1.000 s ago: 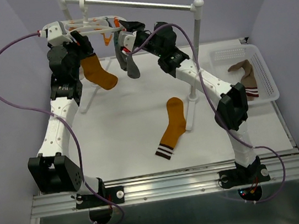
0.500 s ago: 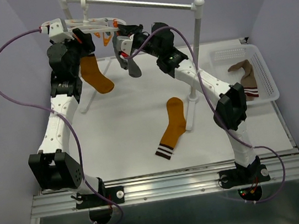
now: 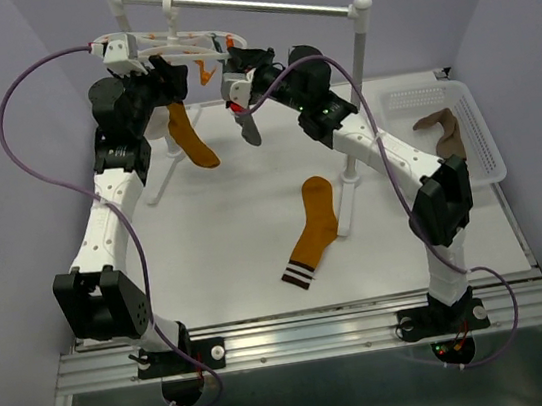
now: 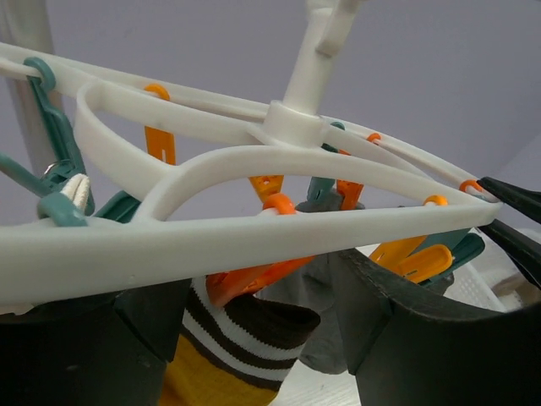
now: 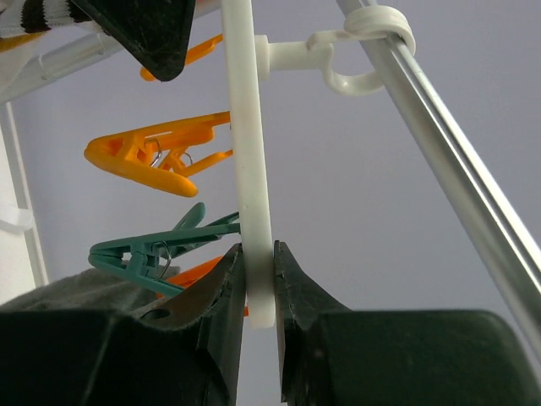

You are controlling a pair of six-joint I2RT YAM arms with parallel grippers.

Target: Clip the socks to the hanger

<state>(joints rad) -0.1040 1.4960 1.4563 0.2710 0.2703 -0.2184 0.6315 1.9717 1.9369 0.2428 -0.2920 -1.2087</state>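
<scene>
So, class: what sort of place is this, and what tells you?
Probably a robot test bench staged as a laundry corner: left arm and right arm bolted at the table edge, a clip hanger hooked on a metal rail stand, a mustard sock, a basket.

Seen from below, the right hand (image 5: 258,260) pinches the hanger (image 5: 243,127)'s white bar; an orange clip (image 5: 144,157) and a teal clip (image 5: 144,251) dangle left, and its hook (image 5: 365,44) is over a metal rail (image 5: 456,127).
</scene>
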